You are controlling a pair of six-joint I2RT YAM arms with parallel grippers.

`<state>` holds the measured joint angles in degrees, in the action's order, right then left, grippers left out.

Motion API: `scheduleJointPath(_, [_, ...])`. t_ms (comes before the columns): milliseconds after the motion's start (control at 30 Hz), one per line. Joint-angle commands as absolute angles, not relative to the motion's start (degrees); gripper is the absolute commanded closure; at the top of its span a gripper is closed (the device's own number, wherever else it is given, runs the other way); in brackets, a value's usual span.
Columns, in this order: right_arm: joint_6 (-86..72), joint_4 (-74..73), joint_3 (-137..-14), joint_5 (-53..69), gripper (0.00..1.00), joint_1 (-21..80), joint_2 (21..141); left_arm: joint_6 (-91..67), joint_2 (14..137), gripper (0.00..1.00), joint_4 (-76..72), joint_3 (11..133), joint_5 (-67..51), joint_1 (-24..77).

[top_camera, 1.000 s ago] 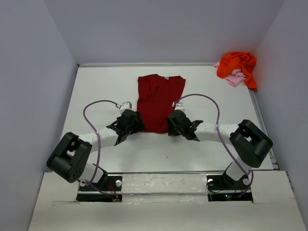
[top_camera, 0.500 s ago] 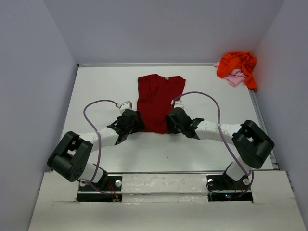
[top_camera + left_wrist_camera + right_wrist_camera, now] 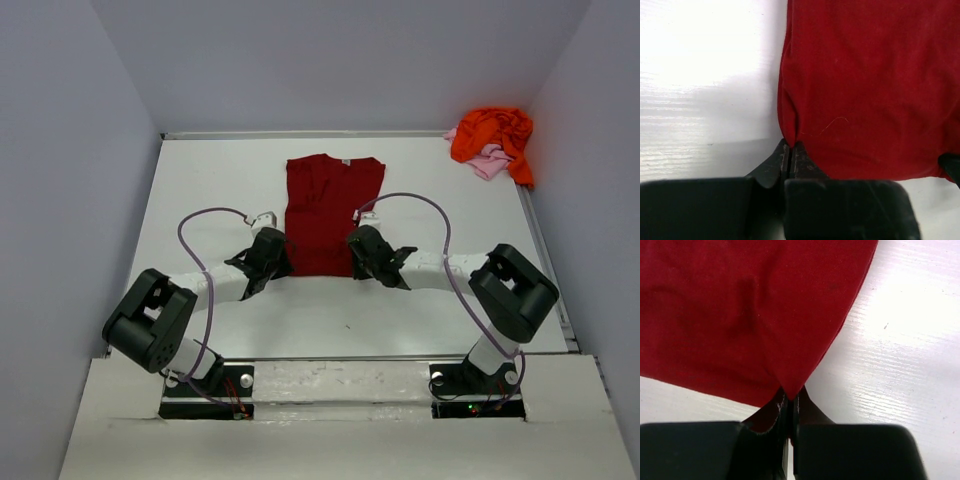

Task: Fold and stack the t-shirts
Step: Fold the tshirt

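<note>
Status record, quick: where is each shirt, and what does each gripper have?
dark red t-shirt: spread flat, centre of table
left gripper: shut on its near left corner
right gripper: shut on its near right corner
orange t-shirt: crumpled, far right corner
pink t-shirt: crumpled, partly under the orange one

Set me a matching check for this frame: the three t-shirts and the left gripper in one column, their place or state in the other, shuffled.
Column one:
1. red t-shirt
2. orange t-shirt
3. pink t-shirt
4. left gripper

Column two:
A. crumpled on top of the heap in the far right corner
B. mostly hidden under another shirt
C. laid flat in the middle
D. jaws shut on a near corner of cloth

Pairs: 1-C, 2-A, 3-B, 4-D
</note>
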<state>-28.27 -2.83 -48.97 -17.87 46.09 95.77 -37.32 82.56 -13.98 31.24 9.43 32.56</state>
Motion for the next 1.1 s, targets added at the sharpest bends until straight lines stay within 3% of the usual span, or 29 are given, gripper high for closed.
scheduleJointPath(0, [-28.74, -4.57, -47.29, -17.06, 1.00, 45.79, 93.44, -37.00, 82.44, 1.00, -13.80, 31.03, 9.14, 33.05])
scheduleJointPath(233, [-29.71, -7.82, -44.30, -13.89, 1.00, 45.79, 88.78, -39.63, 78.58, 1.00, -13.97, 26.99, 8.70, 37.17])
scheduleJointPath(467, [-31.55, -12.37, -39.29, -8.97, 1.00, 45.79, 75.79, -45.43, 67.78, 1.00, -11.88, 20.75, 7.56, 42.44])
scheduleJointPath(733, [-32.34, -19.42, -39.98, -16.34, 1.00, 45.79, 62.33, -44.92, 52.22, 1.00, -1.50, 23.72, 13.08, 42.89])
scheduleJointPath(1067, [-32.52, -18.46, -50.09, -32.51, 1.00, 45.79, 71.09, -36.04, 65.02, 1.00, -6.14, 38.49, 15.03, 39.38])
